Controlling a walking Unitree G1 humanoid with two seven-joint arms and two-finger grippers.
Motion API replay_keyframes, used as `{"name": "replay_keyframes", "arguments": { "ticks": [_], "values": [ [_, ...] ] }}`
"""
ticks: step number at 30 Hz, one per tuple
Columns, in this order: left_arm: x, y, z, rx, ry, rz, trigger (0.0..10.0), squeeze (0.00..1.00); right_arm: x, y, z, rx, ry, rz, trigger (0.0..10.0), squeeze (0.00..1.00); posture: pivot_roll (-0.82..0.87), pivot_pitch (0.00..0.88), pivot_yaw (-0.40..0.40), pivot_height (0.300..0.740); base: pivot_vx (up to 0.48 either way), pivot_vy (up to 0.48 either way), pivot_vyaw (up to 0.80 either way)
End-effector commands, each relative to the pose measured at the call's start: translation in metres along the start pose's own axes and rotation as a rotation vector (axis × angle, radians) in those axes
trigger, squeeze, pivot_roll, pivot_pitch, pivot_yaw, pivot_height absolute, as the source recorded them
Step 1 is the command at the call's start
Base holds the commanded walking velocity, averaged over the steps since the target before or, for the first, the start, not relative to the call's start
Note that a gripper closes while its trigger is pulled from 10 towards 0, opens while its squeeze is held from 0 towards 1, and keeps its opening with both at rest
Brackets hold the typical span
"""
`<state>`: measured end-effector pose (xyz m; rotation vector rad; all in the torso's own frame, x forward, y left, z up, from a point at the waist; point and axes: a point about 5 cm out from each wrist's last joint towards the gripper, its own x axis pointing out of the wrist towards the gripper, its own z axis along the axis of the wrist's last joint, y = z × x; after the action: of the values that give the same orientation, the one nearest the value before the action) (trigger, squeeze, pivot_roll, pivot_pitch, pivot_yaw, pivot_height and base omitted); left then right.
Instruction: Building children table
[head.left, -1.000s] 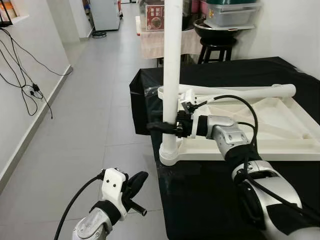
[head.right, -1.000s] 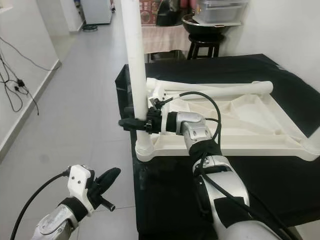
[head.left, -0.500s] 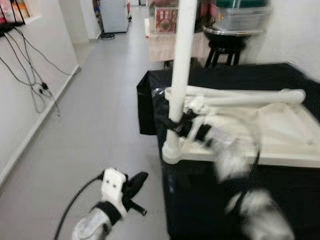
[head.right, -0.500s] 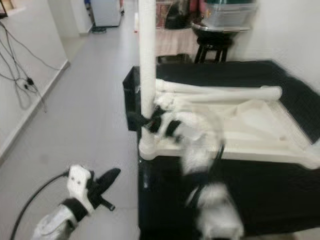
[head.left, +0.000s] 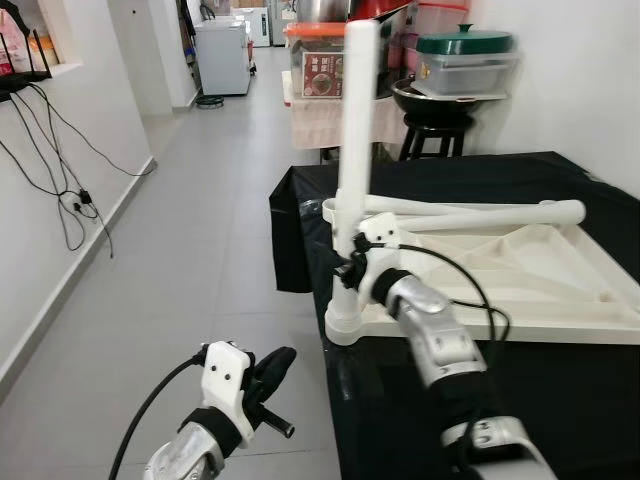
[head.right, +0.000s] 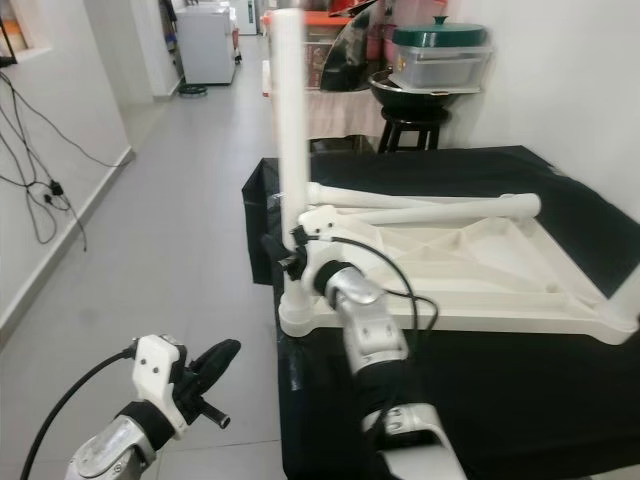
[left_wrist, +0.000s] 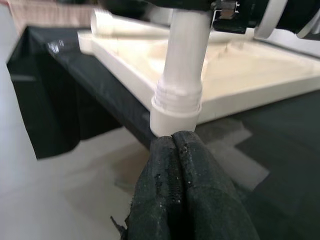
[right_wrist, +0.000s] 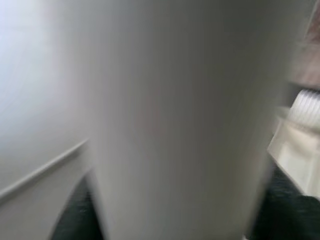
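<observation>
Tiled hallway floor (head.left: 200, 200) runs off to the left, and on the right there's a low platform draped in black cloth (head.left: 520, 400) with the white plastic tabletop (head.left: 520, 270) lying upside down on it. One white table leg (head.left: 357, 130) is standing upright in the corner socket (head.left: 343, 322) nearest the robot, at the cloth's edge, and two more legs are lying flat across the far side of the tabletop. The right gripper (head.left: 347, 272) is up against the upright leg low down, a bit above the socket; in the right wrist view the leg is a big white blur right up close, so I honestly can't tell if the fingers are clamped on it or loose. The left gripper (head.left: 275, 365) hangs low over the floor beside the platform, its fingers (left_wrist: 180, 190) pressed together with nothing between them, pointing toward the socket.
</observation>
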<state>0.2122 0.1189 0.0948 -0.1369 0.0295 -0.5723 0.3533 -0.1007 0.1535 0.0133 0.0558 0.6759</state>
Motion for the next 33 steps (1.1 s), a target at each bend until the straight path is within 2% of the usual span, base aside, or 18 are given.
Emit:
{"name": "replay_keyframes", "arguments": {
  "ticks": [1,2,3,4,5,6,8,11,14,18,19,20,21,22,28,33],
  "values": [
    [0.001,0.000,0.000,-0.006,-0.001,-0.002,10.0,0.00,0.003,0.004,0.004,0.024,-0.014,0.070,10.0,1.00,0.00,0.000,-0.009,0.740,0.000,0.000,0.00],
    [0.001,0.000,0.000,-0.007,0.000,-0.004,10.0,0.00,0.003,0.009,0.015,0.017,-0.045,0.143,10.0,1.00,0.00,0.000,-0.008,0.740,0.000,0.000,0.00],
    [0.001,0.000,0.000,-0.007,0.000,-0.004,10.0,0.00,0.003,0.009,0.015,0.017,-0.045,0.143,10.0,1.00,0.00,0.000,-0.008,0.740,0.000,0.000,0.00],
    [0.002,0.000,-0.001,-0.008,0.002,-0.006,10.0,0.00,0.003,0.011,0.025,0.011,-0.073,0.226,10.0,0.98,0.00,0.000,-0.007,0.740,0.000,0.000,0.00],
    [0.002,0.000,-0.001,-0.008,0.002,-0.006,10.0,0.00,0.003,0.011,0.025,0.011,-0.073,0.226,10.0,0.98,0.00,0.000,-0.007,0.740,0.000,0.000,0.00],
    [0.002,0.000,-0.001,-0.008,0.003,-0.007,10.0,0.00,0.001,0.010,0.032,-0.025,-0.084,0.290,10.0,0.00,0.01,0.000,-0.009,0.740,0.000,0.000,0.00],
    [0.003,0.001,-0.001,-0.004,0.004,-0.005,10.0,0.00,0.000,0.009,0.037,-0.099,-0.073,0.469,10.0,0.00,0.01,0.000,-0.009,0.740,0.000,0.000,0.00],
    [0.003,0.001,-0.002,0.000,0.005,-0.003,10.0,0.00,0.002,0.009,0.035,-0.108,-0.048,0.542,10.0,0.00,0.03,0.000,-0.013,0.740,0.000,0.000,0.00],
    [0.003,0.001,-0.003,0.020,0.010,0.005,10.0,0.00,0.007,0.007,0.031,-0.095,0.023,0.714,10.0,0.00,0.06,0.000,-0.016,0.740,0.000,0.000,0.00],
    [0.003,0.001,-0.003,0.020,0.010,0.005,10.0,0.00,0.007,0.007,0.031,-0.095,0.023,0.714,10.0,0.00,0.06,0.000,-0.016,0.740,0.000,0.000,0.00],
    [0.003,0.001,-0.003,0.026,0.010,0.007,10.0,0.00,0.008,0.005,0.030,-0.070,0.043,0.735,10.0,0.00,0.06,0.000,-0.020,0.740,0.000,0.000,0.00],
    [0.003,0.001,-0.003,0.030,0.007,0.009,10.0,0.00,0.009,0.001,0.028,-0.047,0.063,0.705,1.7,0.00,0.07,0.000,-0.023,0.740,0.000,0.000,0.00],
    [0.003,0.001,-0.003,0.030,0.007,0.009,10.0,0.00,0.009,0.001,0.028,-0.047,0.063,0.705,1.7,0.00,0.07,0.000,-0.023,0.740,0.000,0.000,0.00],
    [0.003,0.001,-0.002,0.032,0.005,0.011,10.0,0.00,0.010,-0.003,0.026,-0.023,0.077,0.683,0.0,0.00,0.07,0.000,-0.023,0.740,0.000,0.000,0.00],
    [0.003,0.000,-0.002,0.039,0.002,0.014,10.0,0.00,0.007,-0.013,0.022,0.014,0.081,0.634,0.0,0.00,0.07,0.000,-0.020,0.740,0.000,0.000,0.00],
    [0.003,0.000,-0.001,0.047,0.003,0.010,10.0,0.00,-0.005,-0.023,0.006,0.022,0.104,0.586,0.0,0.00,0.06,0.000,-0.014,0.740,0.000,0.000,0.00]
  ]
}}
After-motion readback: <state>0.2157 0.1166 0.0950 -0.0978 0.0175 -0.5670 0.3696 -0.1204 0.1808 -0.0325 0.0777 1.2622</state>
